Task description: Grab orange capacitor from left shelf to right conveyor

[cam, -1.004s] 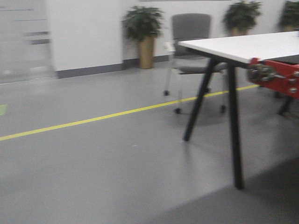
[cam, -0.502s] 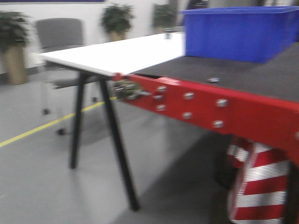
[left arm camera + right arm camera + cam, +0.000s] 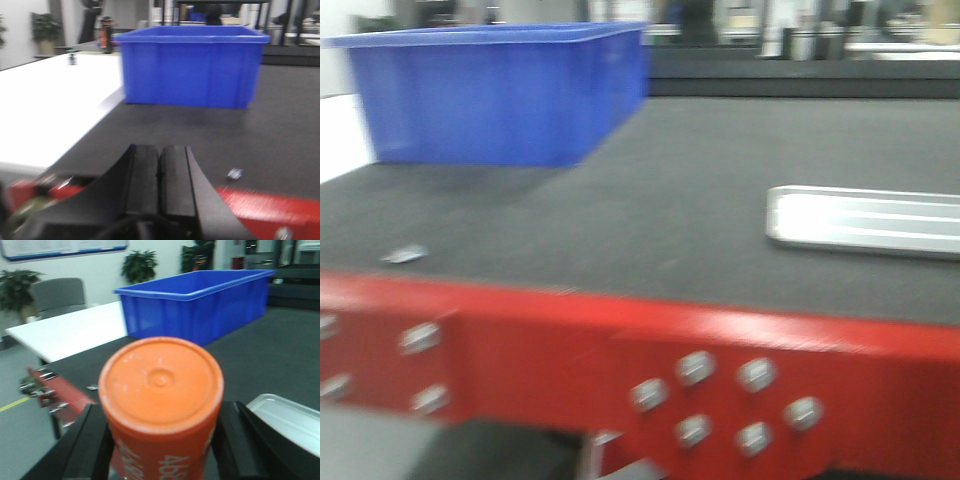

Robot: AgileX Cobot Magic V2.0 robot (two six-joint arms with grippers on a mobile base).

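The orange capacitor [image 3: 161, 390], a can with white "4680" print, stands upright between the black fingers [image 3: 92, 440] of my right gripper [image 3: 162, 442], which is shut on its sides. It is held near the front red edge [image 3: 620, 340] of the right conveyor [image 3: 700, 190], whose dark grey belt also shows in the right wrist view [image 3: 250, 345]. My left gripper [image 3: 160, 155] is shut and empty, low by the conveyor's red edge, its pads pressed together. The left shelf is out of view. Neither gripper shows in the front view.
A blue plastic bin [image 3: 500, 95] stands on the belt at the back left. A silver tray [image 3: 865, 220] lies on the belt at the right. A small metal scrap [image 3: 404, 254] lies near the front edge. A white table [image 3: 45, 110] adjoins the conveyor's left side.
The front view has swung right, from bare floor and the white table to facing the conveyor close up. The blue bin and silver tray have come into view.
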